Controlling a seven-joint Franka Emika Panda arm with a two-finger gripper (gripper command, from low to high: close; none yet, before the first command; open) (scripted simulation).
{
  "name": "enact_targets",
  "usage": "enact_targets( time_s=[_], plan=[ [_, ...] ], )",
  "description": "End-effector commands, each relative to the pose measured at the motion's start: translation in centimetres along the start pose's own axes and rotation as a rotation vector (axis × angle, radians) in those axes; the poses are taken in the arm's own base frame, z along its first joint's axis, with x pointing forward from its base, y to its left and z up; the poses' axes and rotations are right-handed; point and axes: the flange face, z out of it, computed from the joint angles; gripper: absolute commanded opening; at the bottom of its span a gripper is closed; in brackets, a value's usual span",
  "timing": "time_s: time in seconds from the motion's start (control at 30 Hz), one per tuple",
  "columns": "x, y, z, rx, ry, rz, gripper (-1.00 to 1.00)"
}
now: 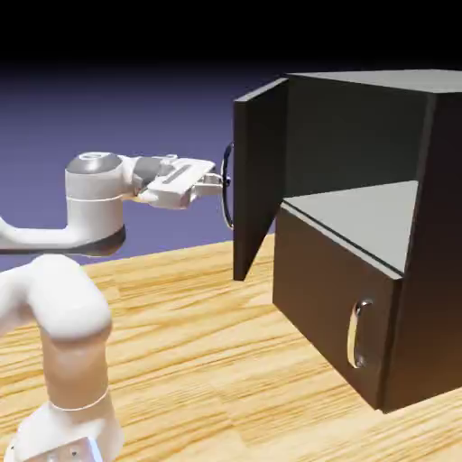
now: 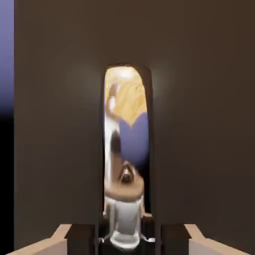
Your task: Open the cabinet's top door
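So my gripper [image 1: 224, 182] is closed on the curved silver handle [image 2: 126, 144], at 12 o'clock in the exterior view. The top door [image 1: 260, 171] is at 1 o'clock, swung open, tall, flat and dark; grey cabinet [image 1: 361, 144] interior shows at 2. Hand view: door edge at 9, backdrop [image 2: 7, 60] past it. Handle's super shiny.

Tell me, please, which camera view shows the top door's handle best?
The hand view: the handle fills its middle, large and face-on. The exterior view shows it small and side-on, a thin dark curve.
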Motion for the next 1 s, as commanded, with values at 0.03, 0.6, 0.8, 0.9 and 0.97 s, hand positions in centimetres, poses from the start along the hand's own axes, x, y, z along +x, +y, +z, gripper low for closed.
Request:
enact_targets(
  time_s=[0.03,0.6,0.8,0.9,0.97],
  plan=[
    [0.4,0.4,-1.4,0.022,-0.023,0.0,-1.0],
    [6.3,6.3,-15.1,0.281,-0.282,0.0,-1.0],
    [9.2,9.2,-19.1,0.372,-0.373,0.0,-1.0],
    [10.7,10.7,-20.8,0.414,-0.415,0.0,-1.0],
    [11.7,11.7,-21.8,0.441,-0.442,0.0,-1.0]
  ],
)
